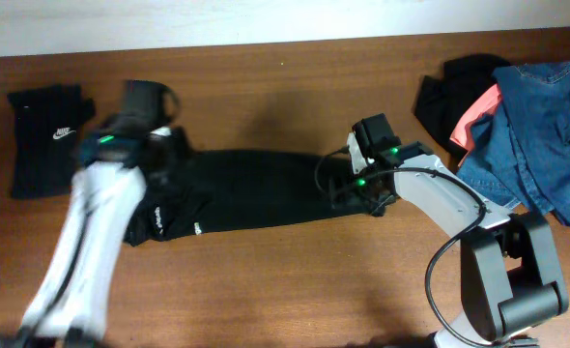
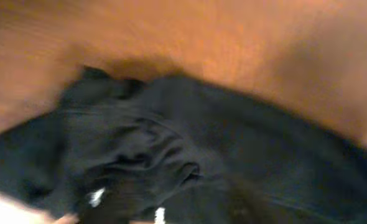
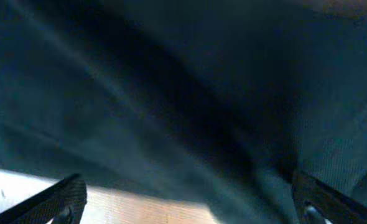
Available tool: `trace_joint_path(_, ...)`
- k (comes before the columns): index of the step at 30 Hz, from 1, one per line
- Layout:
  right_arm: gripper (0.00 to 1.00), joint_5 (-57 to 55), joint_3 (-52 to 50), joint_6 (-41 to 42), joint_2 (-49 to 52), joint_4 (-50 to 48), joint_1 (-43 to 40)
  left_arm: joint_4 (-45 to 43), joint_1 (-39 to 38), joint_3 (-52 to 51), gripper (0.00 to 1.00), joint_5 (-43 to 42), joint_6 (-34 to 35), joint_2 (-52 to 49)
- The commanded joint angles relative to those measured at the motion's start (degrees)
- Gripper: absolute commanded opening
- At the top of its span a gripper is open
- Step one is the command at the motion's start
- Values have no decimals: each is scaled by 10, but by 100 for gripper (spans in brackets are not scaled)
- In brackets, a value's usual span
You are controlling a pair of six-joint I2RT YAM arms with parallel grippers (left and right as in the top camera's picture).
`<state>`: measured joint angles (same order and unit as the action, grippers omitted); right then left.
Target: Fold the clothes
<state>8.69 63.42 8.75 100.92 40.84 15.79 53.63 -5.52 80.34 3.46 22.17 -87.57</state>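
Our right end effector point(image 3: 190, 198) hangs with fingers spread wide just above the black shirt point(image 1: 256, 188), stretched along the counter point(image 1: 266, 290) toward our left end effector point(image 1: 157, 159) (blurred, grip unreadable). Risk: unheld cloth slumps, spoiling the fold.

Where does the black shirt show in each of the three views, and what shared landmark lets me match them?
Overhead: the shirt lies as a long band across the middle of the table.
Left wrist: the shirt is crumpled and fills the lower half, with white lettering at the bottom edge.
Right wrist: the shirt is close up and fills nearly the whole picture.
Shared landmark: the brown table borders the shirt in every view.
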Motion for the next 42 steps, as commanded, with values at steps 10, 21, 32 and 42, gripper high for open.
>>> trace_joint_path(10,99,16,-3,-5,6,123,-1,47,168,-65,95,-5,1,2)
trace_joint_path(21,99,-102,-3,97,6,219,-1,-29,280,-121,99,-170,-140,-66)
trace_joint_path(32,99,-67,-3,83,6,180,-1,-78,281,-136,99,-172,-157,-201)
trace_joint_path(42,99,-63,-3,83,6,154,-1,-76,280,-136,99,-189,-156,-231)
